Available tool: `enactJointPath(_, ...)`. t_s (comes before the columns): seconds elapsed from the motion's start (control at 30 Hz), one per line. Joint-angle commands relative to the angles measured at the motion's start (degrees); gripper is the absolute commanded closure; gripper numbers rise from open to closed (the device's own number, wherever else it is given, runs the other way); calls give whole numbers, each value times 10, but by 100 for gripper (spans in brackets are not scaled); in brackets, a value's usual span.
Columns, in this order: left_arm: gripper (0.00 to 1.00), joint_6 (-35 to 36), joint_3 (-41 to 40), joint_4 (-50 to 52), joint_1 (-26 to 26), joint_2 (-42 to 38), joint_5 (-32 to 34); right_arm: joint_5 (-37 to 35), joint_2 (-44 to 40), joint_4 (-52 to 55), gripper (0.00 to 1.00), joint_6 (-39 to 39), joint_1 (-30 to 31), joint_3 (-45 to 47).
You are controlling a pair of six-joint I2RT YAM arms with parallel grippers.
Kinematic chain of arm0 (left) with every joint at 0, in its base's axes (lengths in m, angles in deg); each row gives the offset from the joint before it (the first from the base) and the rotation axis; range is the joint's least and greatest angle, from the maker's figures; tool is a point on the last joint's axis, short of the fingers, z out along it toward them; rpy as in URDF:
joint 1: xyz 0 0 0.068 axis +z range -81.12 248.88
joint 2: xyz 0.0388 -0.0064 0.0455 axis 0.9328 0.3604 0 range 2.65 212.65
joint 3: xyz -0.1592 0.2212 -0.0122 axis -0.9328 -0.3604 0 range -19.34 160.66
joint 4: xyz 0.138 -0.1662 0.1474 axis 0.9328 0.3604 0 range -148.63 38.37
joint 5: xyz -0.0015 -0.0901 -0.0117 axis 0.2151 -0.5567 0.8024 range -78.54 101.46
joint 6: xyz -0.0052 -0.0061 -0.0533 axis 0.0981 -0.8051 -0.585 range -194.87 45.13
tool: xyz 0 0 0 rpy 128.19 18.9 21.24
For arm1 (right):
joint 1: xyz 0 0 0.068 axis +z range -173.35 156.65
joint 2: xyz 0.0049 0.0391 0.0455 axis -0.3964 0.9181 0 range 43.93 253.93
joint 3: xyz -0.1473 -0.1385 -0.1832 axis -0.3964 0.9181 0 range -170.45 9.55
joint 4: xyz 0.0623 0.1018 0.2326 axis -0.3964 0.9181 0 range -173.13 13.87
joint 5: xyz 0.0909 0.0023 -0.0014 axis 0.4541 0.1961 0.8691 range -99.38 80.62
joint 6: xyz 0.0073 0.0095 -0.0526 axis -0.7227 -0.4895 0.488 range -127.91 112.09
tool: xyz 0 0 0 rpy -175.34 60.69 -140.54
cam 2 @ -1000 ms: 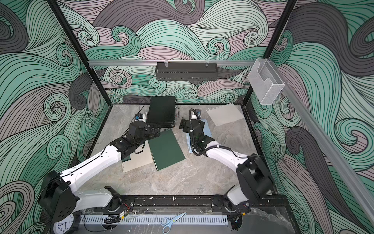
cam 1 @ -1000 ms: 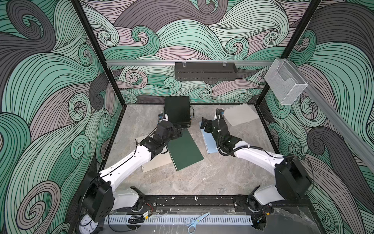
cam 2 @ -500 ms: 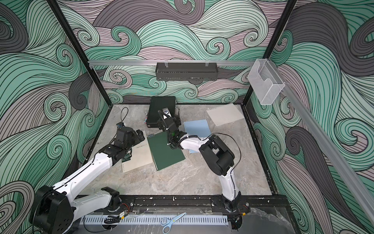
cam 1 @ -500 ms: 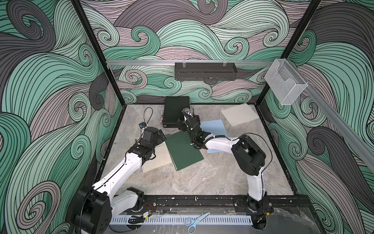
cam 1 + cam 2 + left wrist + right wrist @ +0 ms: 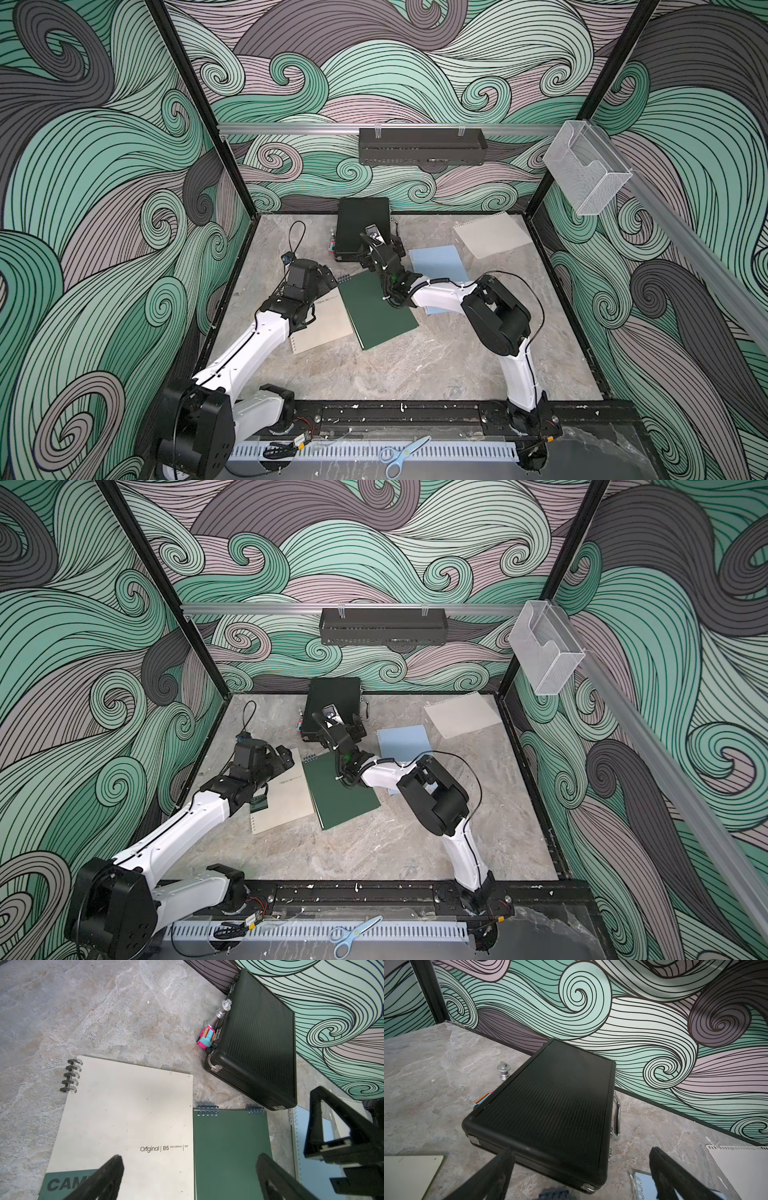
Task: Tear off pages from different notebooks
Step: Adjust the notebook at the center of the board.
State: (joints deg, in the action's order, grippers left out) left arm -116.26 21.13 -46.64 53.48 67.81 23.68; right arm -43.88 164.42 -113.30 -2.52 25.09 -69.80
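- Grey marble-pattern tabletop (image 5: 415, 365): carries everything below
- Black ribbed hard case with metal latches (image 5: 550, 1109): flat, straight ahead of the right gripper (image 5: 582, 1152); its near edge runs across the gap between the fingers. Fingers spread to full width, nothing between them. Contact with the case: cannot tell
- Beige kraft-cover spiral notebook with a green label (image 5: 124, 1115): closed, flat, under one finger of the left gripper (image 5: 190, 1159)
- Dark green top-bound spiral notebook (image 5: 228, 1147): closed, long edge against the beige cover, under the other left finger. Left fingers fully spread across that seam, above the covers, gripping nothing
- Light blue side-bound spiral notebook (image 5: 436, 266): flat, just beside the right fingers, partly under the right arm
- Loose off-white punched page (image 5: 490, 239): flat, beyond the blue cover, well apart from the right fingers
- Blue-handled scissors (image 5: 401, 455): on the front rail, far behind both finger pairs
- Silver chess-piece-shaped metal object (image 5: 223, 1008) and small pink-and-blue toy (image 5: 205, 1038): against the case side, ahead of the left fingers
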Motion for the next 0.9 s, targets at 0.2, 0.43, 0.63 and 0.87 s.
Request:
enactJointPath(0.2, 2, -9, 12, -8, 8, 25, -30, -8, -159, 107, 1, -165, 4, 84)
enactJointPath(0.43, 6, 27, 103, -11, 8, 151, -80, -50, -284, 259, 2, -411, 11, 208)
enactJointPath(0.63, 8, 58, 202, 26, 6, 275, -92, -67, -355, 318, 2, -548, 42, 306)
enactJointPath(0.87, 8, 92, 296, 83, 5, 371, -81, -45, -416, 355, 2, -593, 95, 375)
